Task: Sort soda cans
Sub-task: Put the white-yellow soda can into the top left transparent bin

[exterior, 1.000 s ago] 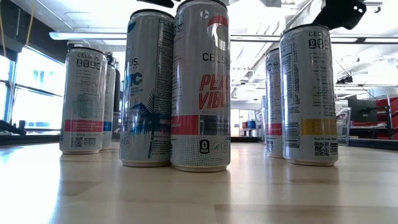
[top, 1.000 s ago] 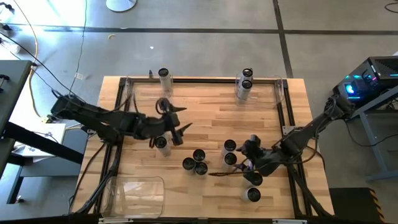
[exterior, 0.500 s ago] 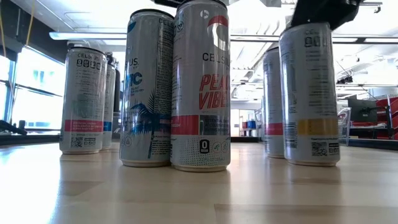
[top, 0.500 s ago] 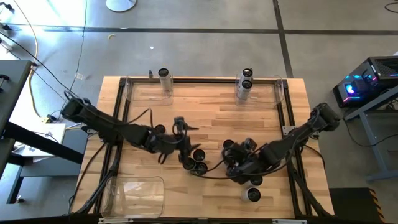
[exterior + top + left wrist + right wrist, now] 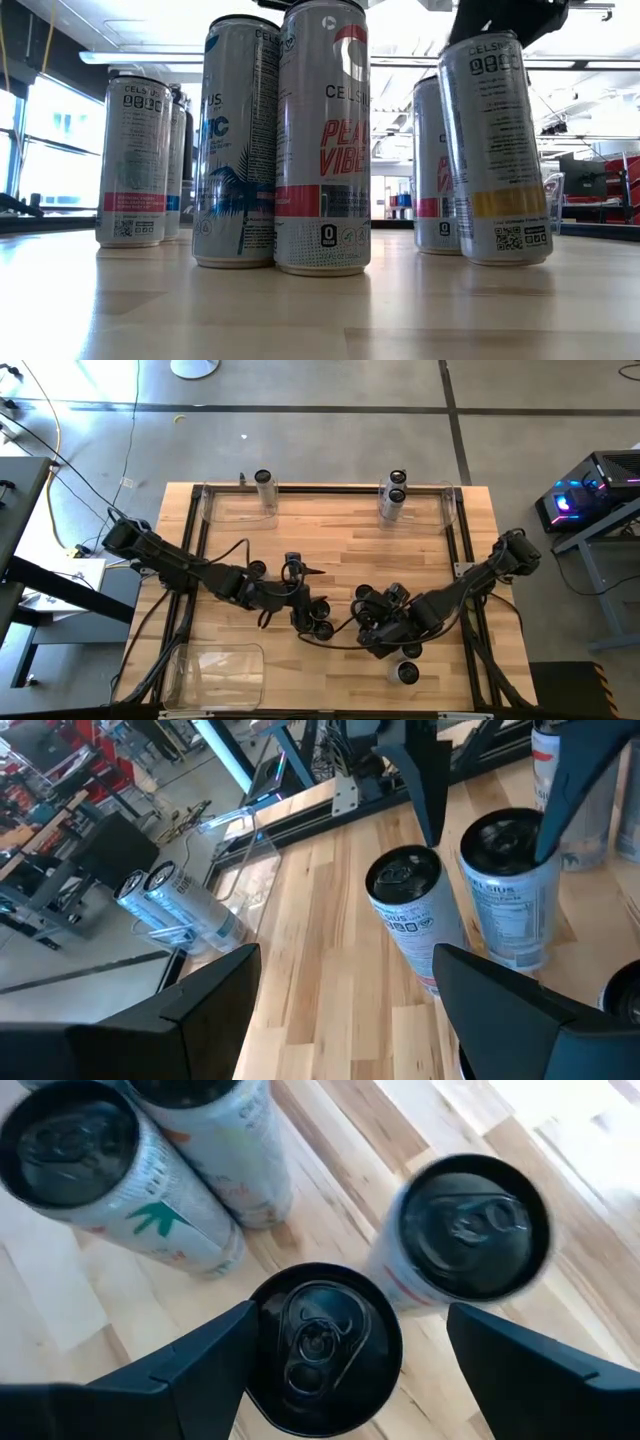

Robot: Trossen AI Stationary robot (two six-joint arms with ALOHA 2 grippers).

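I have both arms low over the light wooden table (image 5: 330,550), working the cluster of silver-grey soda cans with dark round tops near its middle. My right gripper (image 5: 325,1380) sits over the right part of the cluster, and its wrist camera shows the two dark fingers spread wide on either side of a can with a dark pull-tab top (image 5: 322,1342), not pressed onto its sides as far as I can see. From table height that yellow-banded can (image 5: 495,150) leans slightly, tilted off upright, with the dark gripper body just above its top. A red-banded can (image 5: 433,170) stands just behind and left of it. My left gripper (image 5: 350,990) is over the left part of the cluster, jaws spread, with a white-labelled can (image 5: 410,910) standing between and beyond the fingers; the other arm's dark finger tip sits over a second can (image 5: 510,890) beside it. In the overhead view one can (image 5: 408,673) stands near the front edge, right of centre, with another right behind it. At the far edge, a clear plastic rectangular bin on the left (image 5: 225,505) holds one can (image 5: 264,488), and a matching clear bin on the right (image 5: 432,506) holds two cans (image 5: 393,497) touching each other. A third clear bin (image 5: 220,668) lies at the near left corner.
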